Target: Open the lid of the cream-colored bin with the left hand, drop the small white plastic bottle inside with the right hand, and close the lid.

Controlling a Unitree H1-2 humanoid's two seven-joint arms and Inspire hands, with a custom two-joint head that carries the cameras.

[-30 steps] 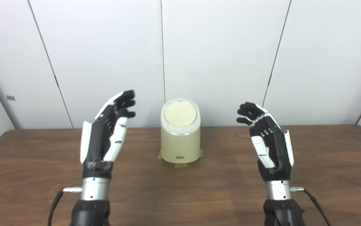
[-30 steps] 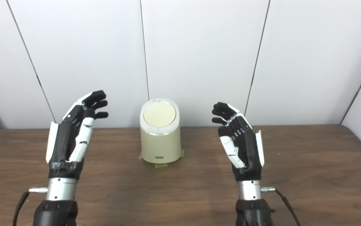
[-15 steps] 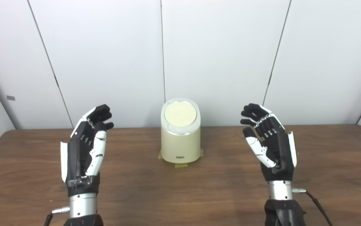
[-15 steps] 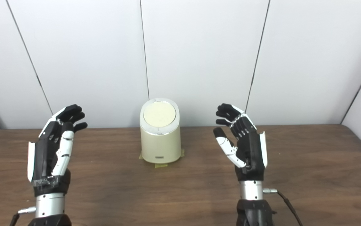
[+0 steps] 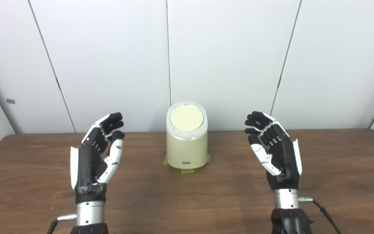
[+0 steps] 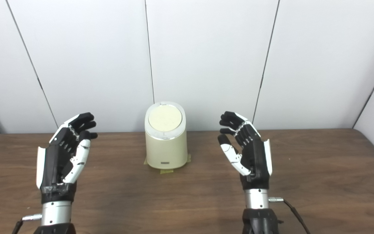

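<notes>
One cream-colored bin (image 5: 187,146), round lid (image 5: 186,118) closed, left hand (image 5: 94,156) and right hand (image 5: 276,151) spread, empty

White panelled wall (image 5: 226,58) behind a brown wooden table (image 5: 187,195)

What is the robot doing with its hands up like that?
The robot is holding nothing right now. Its left hand and right hand are both raised above the brown table, open, one on each side of a cream-colored bin. Neither hand touches the bin. The bin's lid is shut, and the bin stands near the table's far edge on bits of tape. No little white bottle can be seen anywhere on the table.
</notes>
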